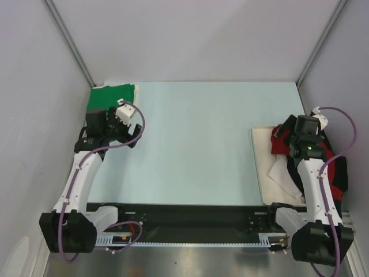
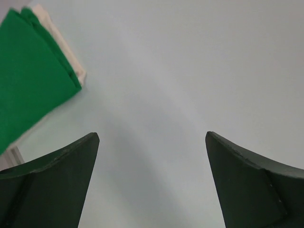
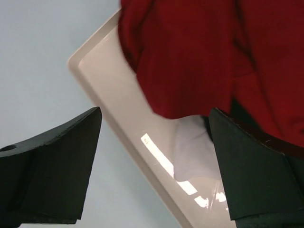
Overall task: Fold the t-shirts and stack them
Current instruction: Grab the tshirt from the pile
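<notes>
Left gripper (image 2: 152,134) gapes wide over the table (image 2: 190,71) near the folded green t-shirt (image 2: 33,76) — right gripper (image 3: 155,110), likewise spread, hangs over the cream tray (image 3: 109,95) holding the red t-shirt (image 3: 190,47).

The pale blue-green table (image 1: 196,144) offers wide passage across its middle, between the folded bright green cloth t-shirt (image 1: 109,97) in the far left corner and the shallow cream rectangular tray (image 1: 255,156) at the right edge. The tray's raised rim and the heaped deep red t-shirt (image 1: 278,144), white cloth (image 1: 278,171) and black garment (image 1: 340,176) block low passes there. Grey walls (image 1: 34,86) hem both sides.
</notes>
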`<state>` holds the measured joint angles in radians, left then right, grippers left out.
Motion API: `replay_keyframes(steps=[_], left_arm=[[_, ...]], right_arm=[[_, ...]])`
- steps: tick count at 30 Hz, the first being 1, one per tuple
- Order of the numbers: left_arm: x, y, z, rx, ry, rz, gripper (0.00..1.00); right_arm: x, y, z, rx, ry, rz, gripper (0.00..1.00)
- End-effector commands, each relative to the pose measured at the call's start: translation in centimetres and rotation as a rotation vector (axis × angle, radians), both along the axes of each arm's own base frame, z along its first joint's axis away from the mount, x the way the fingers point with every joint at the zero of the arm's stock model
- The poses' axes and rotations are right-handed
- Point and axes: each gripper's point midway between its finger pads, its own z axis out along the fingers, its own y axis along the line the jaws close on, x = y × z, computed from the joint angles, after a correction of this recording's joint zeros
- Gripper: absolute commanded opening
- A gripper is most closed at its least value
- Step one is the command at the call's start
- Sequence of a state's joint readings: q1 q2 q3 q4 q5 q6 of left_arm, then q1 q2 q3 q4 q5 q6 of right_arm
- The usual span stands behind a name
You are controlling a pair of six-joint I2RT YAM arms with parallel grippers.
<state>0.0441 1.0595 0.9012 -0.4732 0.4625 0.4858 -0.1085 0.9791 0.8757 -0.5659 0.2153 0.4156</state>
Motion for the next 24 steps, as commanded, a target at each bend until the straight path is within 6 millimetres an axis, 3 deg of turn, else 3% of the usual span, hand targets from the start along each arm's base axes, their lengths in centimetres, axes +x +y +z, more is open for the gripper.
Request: replay_keyframes(steps=[1, 2, 3, 4, 6, 7, 9, 13, 15, 16, 18, 19, 21, 24], left_arm=[[1.7, -2.0, 2.8, 0.103, -0.084, -0.009, 1.00], [1.9, -3.8, 2.5, 0.146, -0.100, -0.055, 1.00], [2.3, -3.4, 2.5, 0.197, -0.105, -0.017, 1.00], [2.2, -4.8, 2.2, 0.208, -0.099, -0.044, 1.00], [2.6, -5.4, 1.7, 0.211, -0.056, -0.031, 1.00], [2.7, -5.7, 1.4, 0.204, -0.040, -0.032, 1.00], [2.6, -6.3, 1.1, 0.185, -0.005, -0.033, 1.00], [2.2, -6.6, 0.3, 0.177, 0.023, -0.041, 1.00], [2.0, -6.4, -0.2, 0.189, 0.033, -0.039, 1.00], [2.0, -6.2, -0.5, 0.197, 0.040, -0.032, 1.00], [2.2, -5.8, -0.8, 0.216, 0.045, -0.011, 1.00], [2.3, -5.7, -1.1, 0.223, 0.053, -0.006, 1.00], [2.3, -5.6, -1.4, 0.227, 0.060, -0.004, 1.00], [2.4, -5.7, -1.5, 0.229, 0.064, -0.006, 1.00]], right_arm=[[-0.4, -5.4, 1.5, -0.089, -0.014, -0.211, 1.00], [-0.5, -6.5, 0.7, -0.097, 0.015, -0.250, 1.00], [-0.9, -8.2, 0.3, -0.091, 0.023, -0.313, 0.99], [-1.0, -9.0, -0.3, -0.090, 0.036, -0.337, 0.98], [-0.5, -10.2, -1.4, -0.060, 0.051, -0.360, 0.95], [-0.1, -10.2, -1.8, -0.052, 0.055, -0.343, 0.85], [1.1, -10.0, -2.5, -0.041, 0.050, -0.304, 0.76], [1.2, -11.4, -3.9, -0.050, 0.099, -0.358, 0.51], [1.9, -10.9, -4.5, -0.018, 0.105, -0.326, 0.48], [2.2, -10.7, -5.1, -0.001, 0.118, -0.312, 0.38], [2.5, -10.4, -5.2, 0.016, 0.119, -0.300, 0.27], [2.6, -10.4, -4.8, 0.018, 0.107, -0.299, 0.15], [2.7, -10.2, -4.0, 0.022, 0.077, -0.292, 0.02], [3.7, -9.0, -0.3, 0.021, -0.014, -0.237, 0.00]])
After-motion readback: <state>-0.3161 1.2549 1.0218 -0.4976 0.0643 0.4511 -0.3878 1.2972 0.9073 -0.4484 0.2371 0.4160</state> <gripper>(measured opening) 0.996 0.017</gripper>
